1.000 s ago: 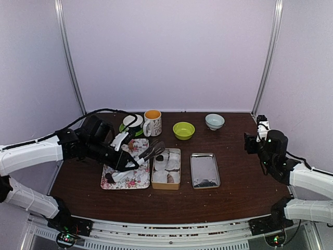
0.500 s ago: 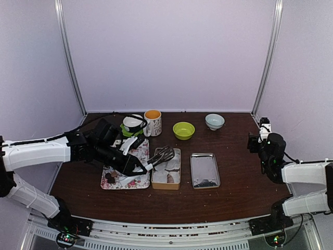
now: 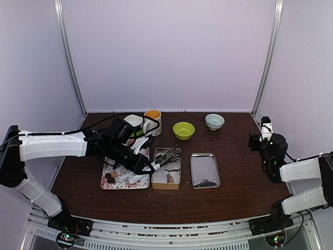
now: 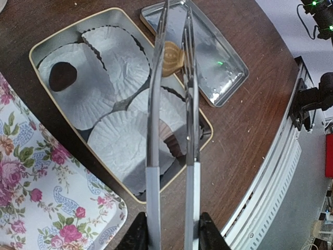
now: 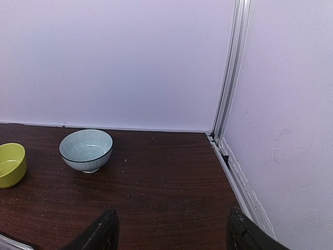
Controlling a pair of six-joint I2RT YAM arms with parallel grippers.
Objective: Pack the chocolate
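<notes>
Grip: L tool (image 4: 174, 235) clenched on tongs (image 4: 170, 130); tips pinch a tan chocolate (image 4: 171, 56) above tin (image 4: 67, 35) edge, beside steel tray (image 4: 223, 67). Dark piece (image 4: 62, 75) sits in a cup. R tool (image 5: 169, 232) released, empty. Risk: thin pinch slips, piece drops onto tray or bench (image 4: 250, 135), not a paper cup (image 4: 122, 140). Wrist cam shows the pinched piece; top cam alone shows spare chocolates (image 3: 109, 177) on floral tray (image 3: 119, 184).

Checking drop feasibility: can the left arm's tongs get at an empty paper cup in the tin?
Probably yes. The left gripper holds the tongs over the tin, a light-brown chocolate between their arms. The white paper cups below lie open under the tongs, though one holds a dark chocolate.
</notes>
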